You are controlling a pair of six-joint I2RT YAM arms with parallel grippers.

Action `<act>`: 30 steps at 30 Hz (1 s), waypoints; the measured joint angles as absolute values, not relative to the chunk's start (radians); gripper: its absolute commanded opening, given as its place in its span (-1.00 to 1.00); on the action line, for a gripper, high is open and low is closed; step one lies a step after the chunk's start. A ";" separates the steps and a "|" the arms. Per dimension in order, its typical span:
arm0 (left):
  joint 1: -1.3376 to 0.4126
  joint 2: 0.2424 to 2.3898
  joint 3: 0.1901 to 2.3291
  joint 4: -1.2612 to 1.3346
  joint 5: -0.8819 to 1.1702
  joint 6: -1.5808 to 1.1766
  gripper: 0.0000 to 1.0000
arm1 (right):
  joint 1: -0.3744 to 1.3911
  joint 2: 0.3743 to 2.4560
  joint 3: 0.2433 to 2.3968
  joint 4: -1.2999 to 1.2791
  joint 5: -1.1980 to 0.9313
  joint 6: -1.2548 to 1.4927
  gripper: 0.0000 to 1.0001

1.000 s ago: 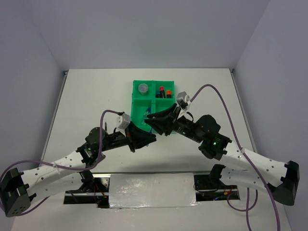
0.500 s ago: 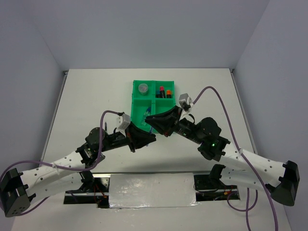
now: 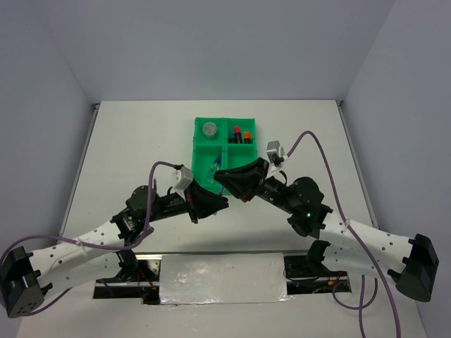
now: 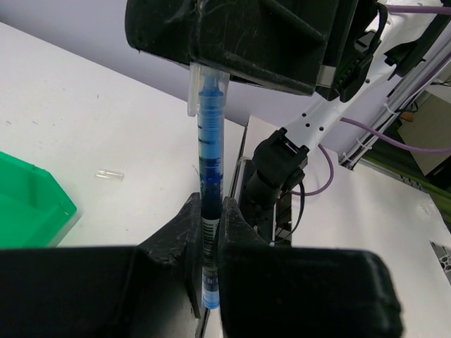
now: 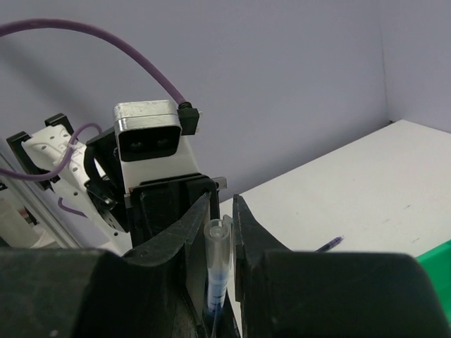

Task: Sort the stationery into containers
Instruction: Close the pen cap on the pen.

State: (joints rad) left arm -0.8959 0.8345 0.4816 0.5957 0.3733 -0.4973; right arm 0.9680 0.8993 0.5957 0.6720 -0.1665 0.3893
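- Table: white, grey walls on three sides. Seen whole in top view only; wrist views give patches.
- Tray: bright green, 2x2 compts, far-centre of table. Contents legible from top view only; each wrist cam catches just a green corner.
- R gripper: closed onto clear cap end of blue pen, a finger tight on either side. Hangs over tray's near edge, meeting L gripper tip to tip.
- L gripper: clamped on lower barrel of same pen, just near side of tray's near-left corner.
- Blue pen: held off the table, bridging both grippers.
  - Long axis runs straight from L jaws to R jaws.
  - Upright in L wrist view, clear clipped cap at top inside R jaws, printed end down btwn L fingers.
  - R wrist view shows only the clear cap tip, w/ L wrist cam housing behind.
  - Top view shows only a short blue stretch of the pen btwn the two black fingersets, so heading over the table cannot be told there.
- Markers: two, black w/ red and orange caps, side by side in far-right compt.
- Grey disc: round, far-left compt.
- Thin blue item: near-left compt, too small to identify.
- Thin pen: flat on table, R wrist view only.
- Clear tube piece: loose on table, L wrist view only.
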 measured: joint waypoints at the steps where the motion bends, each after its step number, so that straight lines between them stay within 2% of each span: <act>1: -0.896 0.834 0.485 0.588 0.373 -0.495 -1.00 | 0.968 0.902 0.596 0.673 -0.167 0.393 -1.00; 16: -0.892 0.813 0.552 0.379 0.341 -0.373 -1.00 | 0.959 0.920 0.603 0.617 -0.153 0.420 -1.00; 30: -0.899 0.799 0.550 0.366 0.288 -0.420 -1.00 | 0.955 0.981 0.542 0.812 -0.142 0.461 -1.00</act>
